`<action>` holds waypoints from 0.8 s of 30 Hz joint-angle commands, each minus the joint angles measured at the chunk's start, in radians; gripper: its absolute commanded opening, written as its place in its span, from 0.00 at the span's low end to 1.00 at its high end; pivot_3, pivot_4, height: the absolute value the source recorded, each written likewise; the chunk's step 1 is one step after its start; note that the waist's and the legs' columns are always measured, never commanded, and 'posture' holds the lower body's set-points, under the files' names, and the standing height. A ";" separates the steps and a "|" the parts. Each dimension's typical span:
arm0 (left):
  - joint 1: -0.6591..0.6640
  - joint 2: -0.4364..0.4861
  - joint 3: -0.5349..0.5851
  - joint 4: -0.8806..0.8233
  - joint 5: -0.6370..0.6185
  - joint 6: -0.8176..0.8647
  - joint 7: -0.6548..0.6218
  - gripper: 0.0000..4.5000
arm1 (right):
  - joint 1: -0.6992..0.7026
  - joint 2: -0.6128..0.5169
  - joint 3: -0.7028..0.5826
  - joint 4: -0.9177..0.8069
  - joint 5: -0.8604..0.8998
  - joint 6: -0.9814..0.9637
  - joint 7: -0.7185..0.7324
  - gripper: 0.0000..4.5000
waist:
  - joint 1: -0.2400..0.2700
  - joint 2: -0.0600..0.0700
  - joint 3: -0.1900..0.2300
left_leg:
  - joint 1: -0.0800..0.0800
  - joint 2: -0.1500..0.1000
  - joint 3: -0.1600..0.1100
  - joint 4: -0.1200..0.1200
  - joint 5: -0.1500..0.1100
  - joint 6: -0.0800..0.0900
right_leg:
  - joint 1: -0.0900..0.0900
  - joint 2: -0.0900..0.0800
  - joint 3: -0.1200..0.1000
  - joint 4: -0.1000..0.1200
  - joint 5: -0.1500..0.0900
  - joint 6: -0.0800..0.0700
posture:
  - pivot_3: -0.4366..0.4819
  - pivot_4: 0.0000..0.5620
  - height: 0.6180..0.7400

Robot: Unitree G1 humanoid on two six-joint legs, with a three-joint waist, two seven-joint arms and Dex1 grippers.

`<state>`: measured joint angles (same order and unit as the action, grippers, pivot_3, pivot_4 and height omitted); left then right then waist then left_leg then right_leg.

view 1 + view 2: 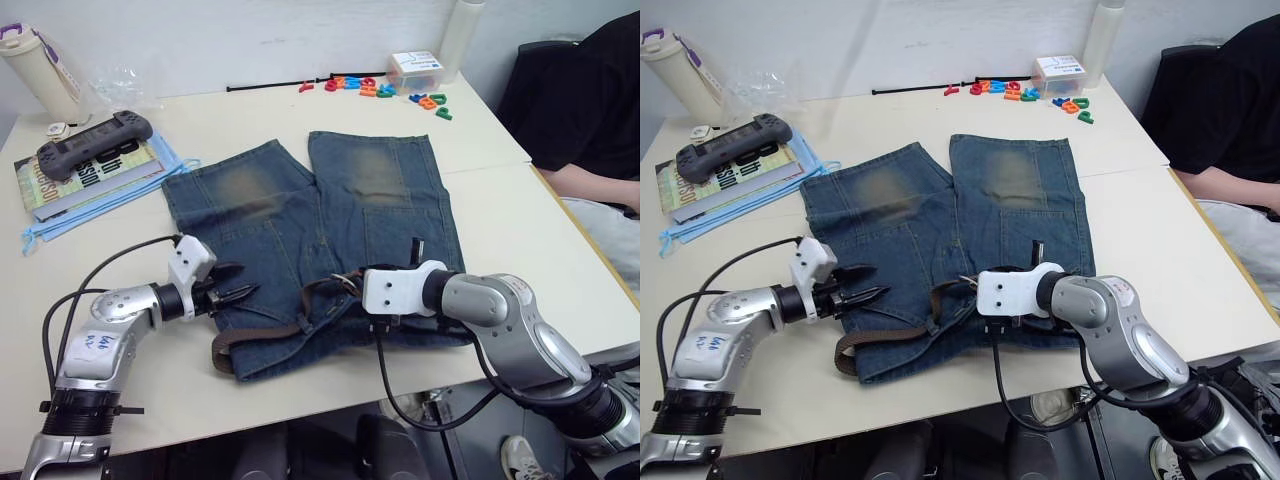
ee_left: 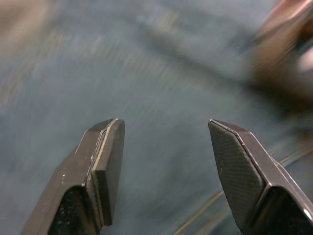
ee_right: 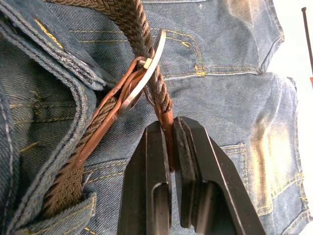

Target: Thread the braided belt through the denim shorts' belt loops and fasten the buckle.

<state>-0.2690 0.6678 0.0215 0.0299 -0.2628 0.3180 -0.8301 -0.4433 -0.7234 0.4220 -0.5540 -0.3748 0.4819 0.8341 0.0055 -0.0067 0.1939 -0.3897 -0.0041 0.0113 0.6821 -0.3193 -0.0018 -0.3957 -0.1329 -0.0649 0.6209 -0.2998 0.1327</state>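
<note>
Right wrist view: your right gripper point(image 3: 172, 142) pinches tan tip of dark-brown braided belt point(image 3: 146, 44), fed through silver buckle point(image 3: 145, 73), likely for fastening. Blue denim shorts point(image 1: 300, 215) lie waistband toward bench's near edge. Left gripper point(image 1: 232, 292) gapes wide above denim.

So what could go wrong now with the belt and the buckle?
The right gripper pinches only the thin tan tip of the braided belt just past the silver buckle, so the tip might slip out if pulled. The left gripper is open over the denim shorts and holds nothing, so a tug could drag or bunch the shorts.
</note>
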 commanded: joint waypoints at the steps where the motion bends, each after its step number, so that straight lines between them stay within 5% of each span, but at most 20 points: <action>1: 0.005 0.030 -0.074 0.079 0.097 -0.143 -0.064 0.68 | 0.011 0.002 -0.046 -0.052 -0.010 -0.010 -0.011 0.00 | -0.001 0.000 0.000 | 0.000 0.000 0.000 0.000 0.000 0.000 | 0.000 0.000 0.000 0.000 0.000 0.000 | 0.48 0.27 0.79; 11: -0.016 0.058 -0.144 0.228 0.215 -0.367 -0.101 0.68 | 0.045 -0.068 -0.160 -0.028 0.007 -0.100 -0.018 0.00 | -0.002 0.000 0.000 | 0.003 0.000 0.001 0.000 0.000 0.000 | 0.002 -0.001 0.000 0.001 0.000 0.000 | 0.48 0.27 0.79; 24: 0.005 0.057 -0.152 0.239 0.231 -0.419 -0.094 0.68 | 0.118 -0.207 -0.403 0.072 0.043 -0.244 -0.033 0.00 | -0.004 0.002 -0.002 | 0.005 0.001 0.002 0.000 0.000 0.000 | 0.002 -0.001 0.001 0.002 0.000 0.000 | 0.48 0.27 0.79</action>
<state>-0.3213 0.7153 -0.0681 0.2129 -0.1117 -0.1191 -0.9089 -0.3222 -0.9101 0.0696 -0.4824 -0.3208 0.2477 0.8233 0.0017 -0.0043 0.1920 -0.3851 -0.0035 0.0134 0.6820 -0.3194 -0.0017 -0.3932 -0.1338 -0.0641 0.6232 -0.2998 0.1327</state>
